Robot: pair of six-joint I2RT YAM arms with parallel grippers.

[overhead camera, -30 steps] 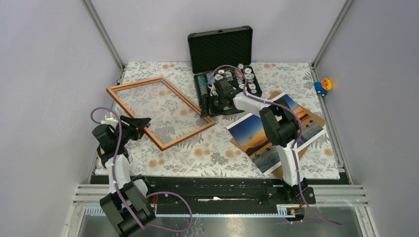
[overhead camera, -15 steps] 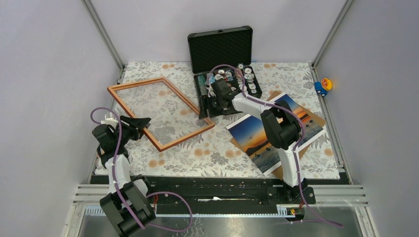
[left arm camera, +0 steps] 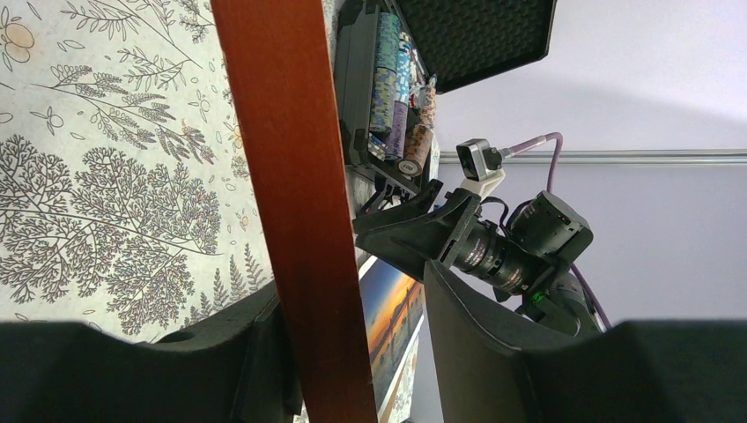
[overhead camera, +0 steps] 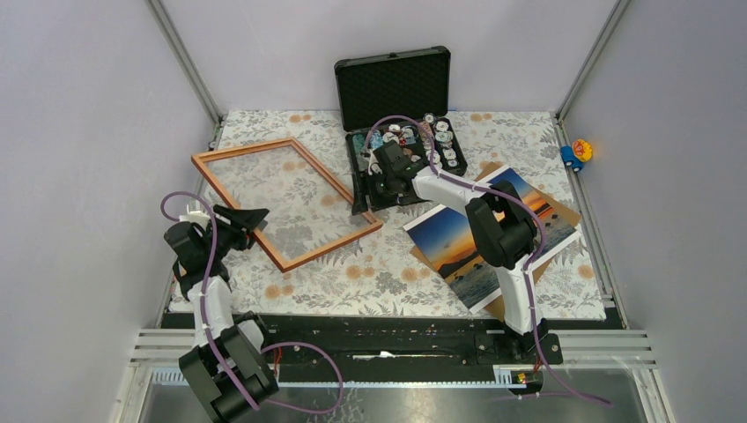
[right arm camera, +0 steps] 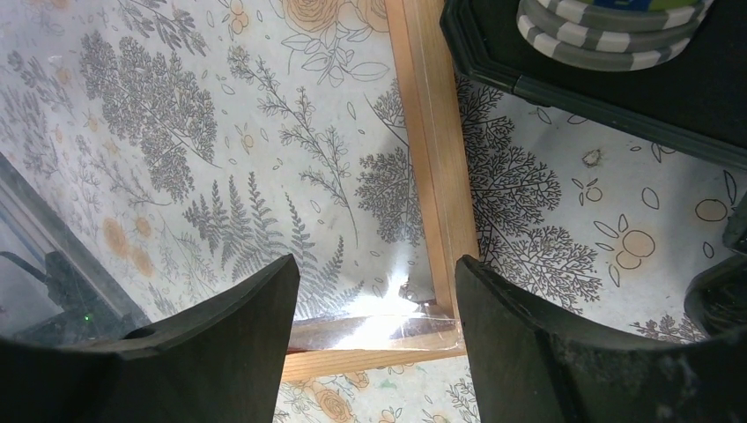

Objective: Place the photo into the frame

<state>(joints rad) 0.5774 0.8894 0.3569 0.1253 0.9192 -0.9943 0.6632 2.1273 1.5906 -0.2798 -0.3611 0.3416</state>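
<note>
Left arm bent low; left gripper [overhead camera: 256,217] fingers apart astride frame [overhead camera: 330,244] rail, not clamped. Right arm reached forward; right gripper [right arm camera: 379,300] fingers apart over frame corner.

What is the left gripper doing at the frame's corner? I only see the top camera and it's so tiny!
Observer: The frame runs between the fingers of the left gripper, with a gap on one side, so it isn't squeezed.
Operator: And the right gripper?
Observer: The right gripper hangs wide open above another corner of the frame, holding nothing.
Operator: Is there glass in it?
Observer: Yes, glare shows a clear pane inside the wood.
</note>
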